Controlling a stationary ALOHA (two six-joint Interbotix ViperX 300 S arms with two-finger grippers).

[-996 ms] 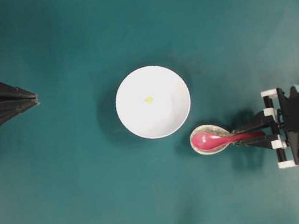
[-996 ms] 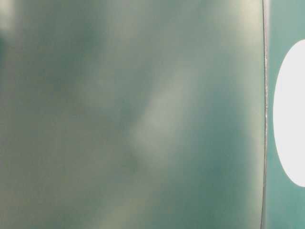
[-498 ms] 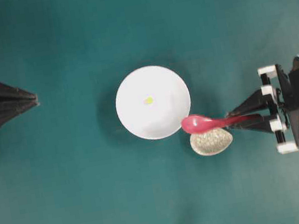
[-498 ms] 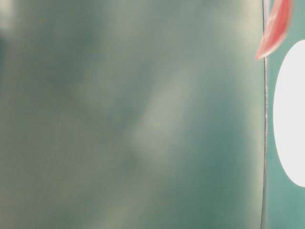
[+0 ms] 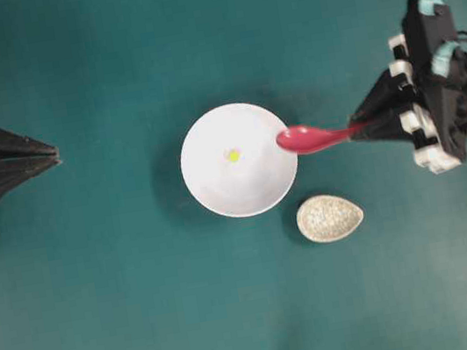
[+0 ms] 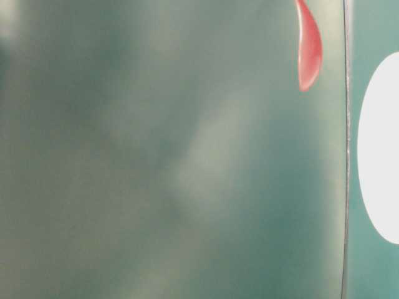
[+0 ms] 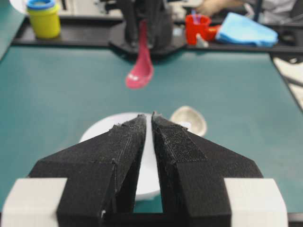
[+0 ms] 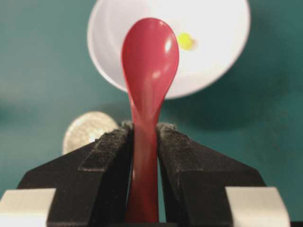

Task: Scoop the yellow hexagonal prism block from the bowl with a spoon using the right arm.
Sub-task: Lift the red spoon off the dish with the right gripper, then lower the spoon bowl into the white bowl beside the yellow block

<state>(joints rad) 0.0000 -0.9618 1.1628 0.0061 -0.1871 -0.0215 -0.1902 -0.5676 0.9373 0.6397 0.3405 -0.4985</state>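
One gripper [image 8: 142, 137], the right, clamps the spoon [image 5: 309, 137] handle, scoop at the bowl [image 5: 219, 195] rim; next, dip under the yellow block [image 5: 232, 155]. Left gripper [image 7: 150, 124] nearly closed, empty.

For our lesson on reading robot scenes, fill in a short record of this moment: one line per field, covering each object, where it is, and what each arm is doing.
Bowl: round plain white bowl, mid-table
Block: tiny yellow hexagonal prism block inside the bowl, near its centre
Spoon: glossy red-pink soup spoon, lifted, scoop at the bowl's rim
Spoon rest: small speckled egg-shaped dish, empty, beside the bowl
Right gripper: fingers shut on the spoon's handle
Left gripper: fingers shut, holding nothing, away from the bowl
Task stage: block not yet scooped
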